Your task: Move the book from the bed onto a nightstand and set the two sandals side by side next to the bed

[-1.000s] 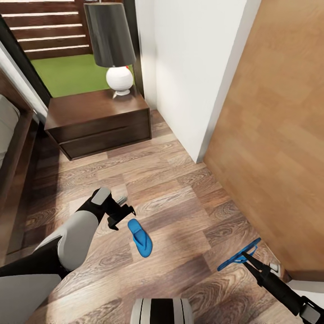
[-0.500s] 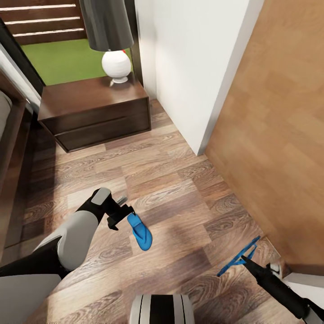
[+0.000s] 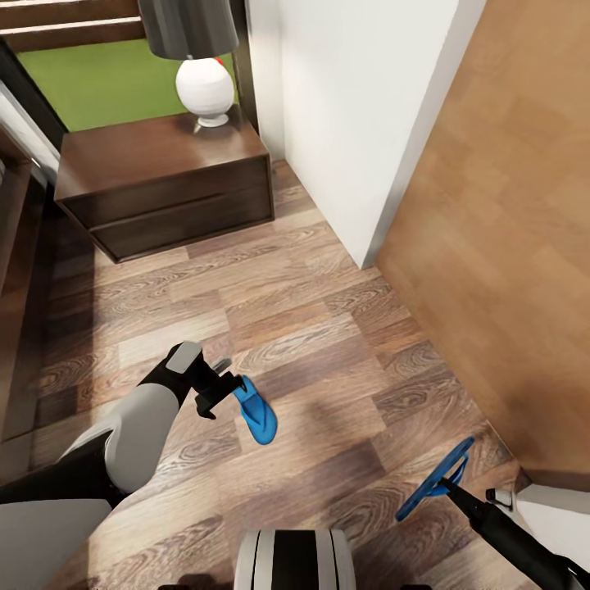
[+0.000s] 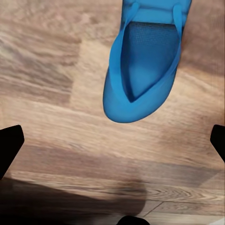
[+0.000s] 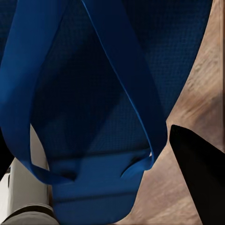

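One bright blue sandal (image 3: pixel 256 414) lies flat on the wood-plank floor, sole down, straps up. My left gripper (image 3: pixel 218 392) hovers right beside its near end, open; in the left wrist view the sandal (image 4: pixel 143 65) lies just ahead of the spread fingers (image 4: pixel 9 147). The other sandal (image 3: pixel 437 478) hangs tilted above the floor, with my right gripper (image 3: pixel 451 487) shut on it; its straps (image 5: pixel 117 70) loom close in the right wrist view. The dark-brown nightstand (image 3: pixel 164 176) stands at the back left. The bed's frame (image 3: pixel 12 270) shows at the left edge. The book is out of view.
A white-based lamp (image 3: pixel 204 86) with a dark shade stands on the nightstand. A white wall corner (image 3: pixel 360 164) juts in at the middle, and the light-brown door (image 3: pixel 508 246) stands along the right. My base (image 3: pixel 295 561) shows at the bottom.
The camera has shifted, so the nightstand and floor sit higher and further left in the picture. The floor sandal is now closer to my left gripper. The right gripper still holds its sandal.
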Tool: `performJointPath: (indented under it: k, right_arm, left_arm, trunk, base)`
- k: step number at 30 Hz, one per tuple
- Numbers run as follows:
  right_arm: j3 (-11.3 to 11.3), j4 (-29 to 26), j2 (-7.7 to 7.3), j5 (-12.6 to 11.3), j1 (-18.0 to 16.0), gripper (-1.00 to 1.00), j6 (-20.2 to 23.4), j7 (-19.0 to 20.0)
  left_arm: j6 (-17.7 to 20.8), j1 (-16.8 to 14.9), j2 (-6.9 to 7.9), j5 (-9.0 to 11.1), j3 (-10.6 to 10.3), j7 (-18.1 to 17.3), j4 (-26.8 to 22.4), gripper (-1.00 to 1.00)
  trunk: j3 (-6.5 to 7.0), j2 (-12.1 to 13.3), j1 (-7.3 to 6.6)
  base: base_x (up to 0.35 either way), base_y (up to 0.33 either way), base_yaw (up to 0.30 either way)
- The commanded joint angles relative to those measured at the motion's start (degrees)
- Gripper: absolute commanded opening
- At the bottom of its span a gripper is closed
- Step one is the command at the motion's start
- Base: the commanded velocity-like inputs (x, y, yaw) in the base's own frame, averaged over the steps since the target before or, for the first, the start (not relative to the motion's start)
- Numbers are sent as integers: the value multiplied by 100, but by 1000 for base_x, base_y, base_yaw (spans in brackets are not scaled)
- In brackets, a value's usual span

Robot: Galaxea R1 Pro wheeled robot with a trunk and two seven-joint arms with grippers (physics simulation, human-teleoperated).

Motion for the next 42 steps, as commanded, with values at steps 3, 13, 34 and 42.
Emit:
performJointPath:
  k: [3, 13, 34, 42]
  right_arm:
    - [-2, -5, 0, -22, 1, -100, 71, 16]
    - [-2, -9, 15, -22, 2, -100, 70, 16]
    - [3, -9, 18, -18, 2, -100, 70, 16]
    - [3, -9, 18, -14, 2, -100, 70, 16]
  left_arm:
    - [6, -1, -3, 57, 15, 58, -17, 100]
    - [-1, -1, -16, 55, 15, 16, -36, 100]
    - [-17, -1, -50, 66, 15, -5, -39, 100]
    - [-11, -1, -49, 66, 15, -6, -39, 100]
  trunk:
    - [-71, -6, 7]
    - [-159, -11, 17]
    - [-159, -11, 17]
    - [-159, -11, 17]
  base:
    - [0, 0, 0]
    - [0, 0, 0]
    - [36, -8, 0]
    - [178, -29, 0]
